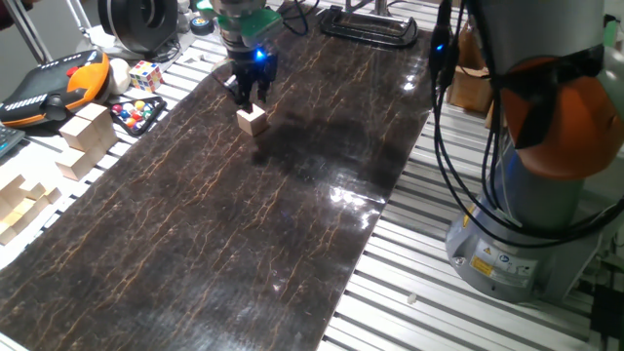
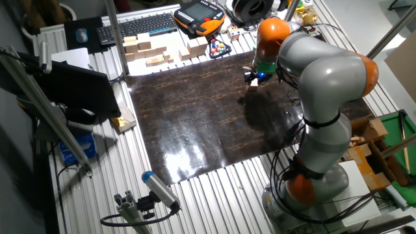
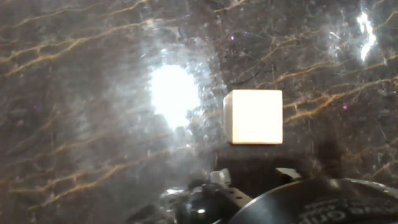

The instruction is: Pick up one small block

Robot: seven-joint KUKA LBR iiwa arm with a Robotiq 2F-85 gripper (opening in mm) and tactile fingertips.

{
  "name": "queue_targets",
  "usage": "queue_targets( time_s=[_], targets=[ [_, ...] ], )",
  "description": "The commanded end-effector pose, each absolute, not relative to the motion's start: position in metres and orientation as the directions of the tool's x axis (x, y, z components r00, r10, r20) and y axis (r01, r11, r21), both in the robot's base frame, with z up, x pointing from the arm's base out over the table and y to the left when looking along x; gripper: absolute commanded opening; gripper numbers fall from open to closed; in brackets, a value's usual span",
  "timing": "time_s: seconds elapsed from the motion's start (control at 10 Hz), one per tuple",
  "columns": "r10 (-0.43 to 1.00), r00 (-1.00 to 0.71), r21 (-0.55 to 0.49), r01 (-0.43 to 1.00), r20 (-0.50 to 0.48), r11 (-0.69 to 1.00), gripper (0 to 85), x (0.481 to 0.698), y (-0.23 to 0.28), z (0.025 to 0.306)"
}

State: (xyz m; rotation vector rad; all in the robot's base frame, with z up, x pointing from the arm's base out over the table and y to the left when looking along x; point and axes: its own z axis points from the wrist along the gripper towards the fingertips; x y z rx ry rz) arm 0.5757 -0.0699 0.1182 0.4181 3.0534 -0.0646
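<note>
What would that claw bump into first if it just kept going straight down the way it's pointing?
Most likely the small block. The gripper points down at the dark mat, its fingers just above the block. In the hand view the block sits slightly off centre, so one finger might land on its top rather than beside it.

The gripper (image 2: pixel 255 77) hangs just above the small block (image 2: pixel 251 87) on the dark marbled mat (image 2: pixel 195 117).

The block (image 1: pixel 253 120) sits on the mat (image 1: pixel 224 224) near the table's far edge, with the gripper (image 1: pixel 248 95) just above and behind it. Larger blocks (image 1: pixel 86 139) and a Rubik's cube (image 1: pixel 145 75) lie off the mat along the table's left edge.
</note>
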Motion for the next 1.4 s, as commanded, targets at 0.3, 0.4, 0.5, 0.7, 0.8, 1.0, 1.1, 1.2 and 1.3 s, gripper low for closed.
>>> queue_targets(
  time_s=[0.3,0.4,0.5,0.7,0.8,1.0,1.1,1.2,1.3],
  targets=[
    [0.253,-0.966,-0.015,0.254,-0.046,0.967,85.0,0.588,-0.082,0.100],
    [0.252,-0.967,-0.015,0.253,-0.046,0.967,85.0,0.591,-0.084,0.095],
    [0.250,-0.967,-0.015,0.251,-0.047,0.968,85.0,0.592,-0.087,0.092],
    [0.257,-0.966,-0.011,0.257,-0.040,0.966,85.0,0.597,-0.090,0.082],
    [0.252,-0.967,-0.012,0.253,-0.040,0.967,85.0,0.599,-0.092,0.077],
    [0.243,-0.969,-0.007,0.244,-0.047,0.970,85.0,0.603,-0.097,0.066],
    [0.245,-0.968,-0.007,0.245,-0.048,0.969,85.0,0.605,-0.098,0.061],
    [0.248,-0.968,-0.006,0.248,-0.045,0.969,85.0,0.606,-0.097,0.059],
    [0.251,-0.967,-0.006,0.251,-0.045,0.968,85.0,0.606,-0.095,0.057]
  ],
)
